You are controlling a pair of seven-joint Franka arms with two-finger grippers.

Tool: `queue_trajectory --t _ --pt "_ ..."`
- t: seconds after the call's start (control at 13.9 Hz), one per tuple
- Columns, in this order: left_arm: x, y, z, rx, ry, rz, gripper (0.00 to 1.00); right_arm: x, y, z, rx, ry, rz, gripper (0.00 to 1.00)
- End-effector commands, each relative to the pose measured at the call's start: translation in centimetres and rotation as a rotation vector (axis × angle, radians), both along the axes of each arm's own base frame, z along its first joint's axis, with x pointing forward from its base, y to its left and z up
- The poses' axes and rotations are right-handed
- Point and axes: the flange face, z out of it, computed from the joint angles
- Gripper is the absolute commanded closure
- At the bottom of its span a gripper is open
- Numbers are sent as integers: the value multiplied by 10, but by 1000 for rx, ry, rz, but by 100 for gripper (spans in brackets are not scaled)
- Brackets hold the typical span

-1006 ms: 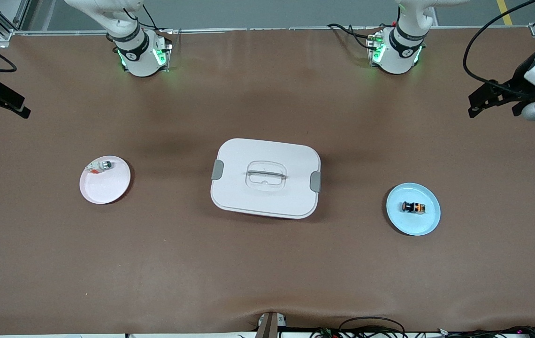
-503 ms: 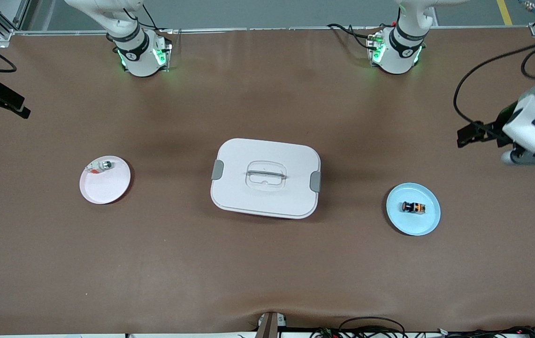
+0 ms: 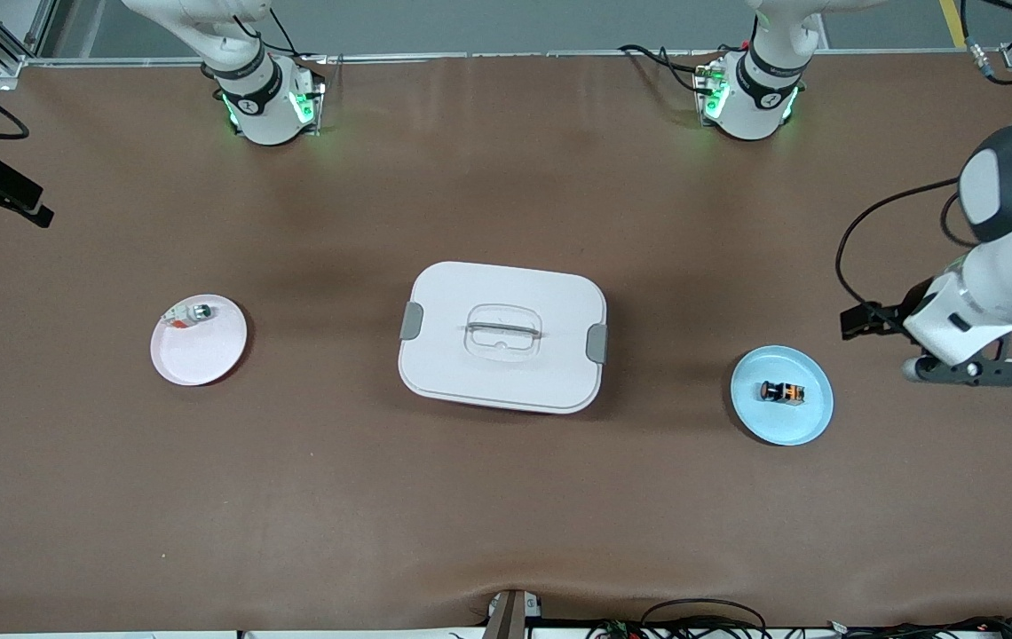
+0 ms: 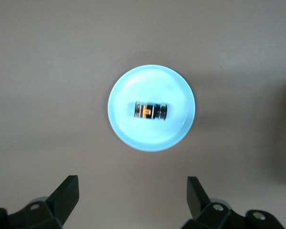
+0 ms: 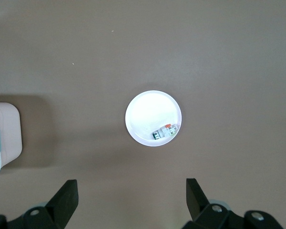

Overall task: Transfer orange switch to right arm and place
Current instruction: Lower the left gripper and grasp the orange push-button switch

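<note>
The orange switch (image 3: 782,391), a tiny black part with orange bands, lies on its side on a light blue plate (image 3: 781,428) toward the left arm's end of the table. In the left wrist view the orange switch (image 4: 150,110) rests at the middle of the blue plate (image 4: 152,139). My left gripper (image 3: 968,372) hangs over bare table beside that plate. The left gripper (image 4: 132,183) is open and holds nothing. My right gripper (image 5: 132,183) is open too and empty, high over the table near a pink plate (image 5: 145,114).
A white lidded box (image 3: 470,373) with grey latches sits mid-table; its corner (image 5: 5,138) shows in the right wrist view. The pink plate (image 3: 195,359), toward the right arm's end, carries a small silvery-white part (image 3: 189,313), the same silvery-white part (image 5: 164,132) shown from the right wrist.
The left arm has swung down from the table's end to just beside the blue plate. The right arm has barely moved. Both grippers stay open.
</note>
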Motion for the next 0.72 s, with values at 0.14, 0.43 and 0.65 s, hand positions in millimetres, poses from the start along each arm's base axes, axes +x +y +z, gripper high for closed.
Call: queue_trajectory --t 0.14,0.43,0.65 --pt "1 2 -86 -2 -81 -59 0 -5 -2 3 -22 -12 -1 0" --pt "6 9 -148 -15 -111 -51 0 -4 -4 5 -22 -9 1 0" --pt "7 7 -181 -23 -96 -52 0 -4 -4 5 -22 -10 2 0"
